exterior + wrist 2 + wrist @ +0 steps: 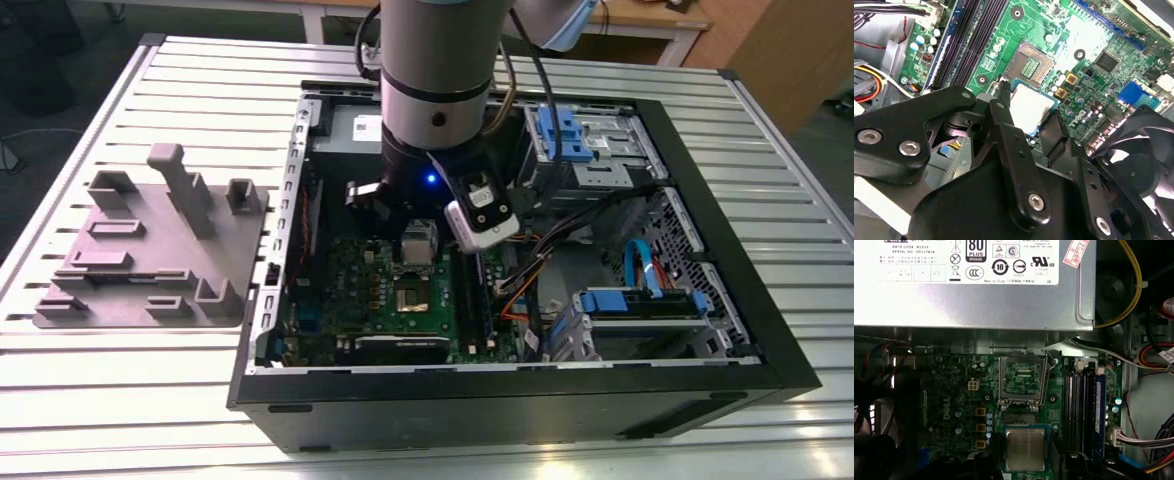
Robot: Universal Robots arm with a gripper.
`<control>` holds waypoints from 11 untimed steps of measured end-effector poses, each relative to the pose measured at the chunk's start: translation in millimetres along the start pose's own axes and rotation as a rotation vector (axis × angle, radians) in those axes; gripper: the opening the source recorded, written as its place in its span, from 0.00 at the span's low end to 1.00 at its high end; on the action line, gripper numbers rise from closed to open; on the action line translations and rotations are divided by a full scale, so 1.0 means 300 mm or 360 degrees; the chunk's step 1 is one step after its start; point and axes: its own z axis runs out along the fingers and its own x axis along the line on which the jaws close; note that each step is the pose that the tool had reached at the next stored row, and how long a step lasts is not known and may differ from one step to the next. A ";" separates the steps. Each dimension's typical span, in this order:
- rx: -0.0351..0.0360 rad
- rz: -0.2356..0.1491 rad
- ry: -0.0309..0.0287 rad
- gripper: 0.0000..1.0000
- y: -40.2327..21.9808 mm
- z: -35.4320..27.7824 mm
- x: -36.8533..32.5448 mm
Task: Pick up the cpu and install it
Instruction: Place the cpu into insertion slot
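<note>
Black jointed metal fingers [1004,120] grip the small flat square cpu [1029,107] by its edges. Its top is matte silver-grey with a green rim. It sits level above the green motherboard [954,390], just beside the open metal-framed socket [1021,377].

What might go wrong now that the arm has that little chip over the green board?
The pincer grips the cpu only by its thin edges, so it may slip. The cpu looks offset from the open socket, not over it; lowered off-line or tilted, it might bend the socket's contacts. The memory slots lie close by, so the pincer could knock them.
</note>
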 end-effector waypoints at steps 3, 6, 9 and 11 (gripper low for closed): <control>0.0000 0.0000 -0.00003 0.47 0.000 0.001 0.000; 0.0000 0.0000 -0.00004 0.47 0.000 0.001 0.000; 0.0000 0.0000 -0.00004 0.47 0.000 0.001 0.000; 0.0000 0.0000 -0.00004 0.47 0.000 0.001 0.000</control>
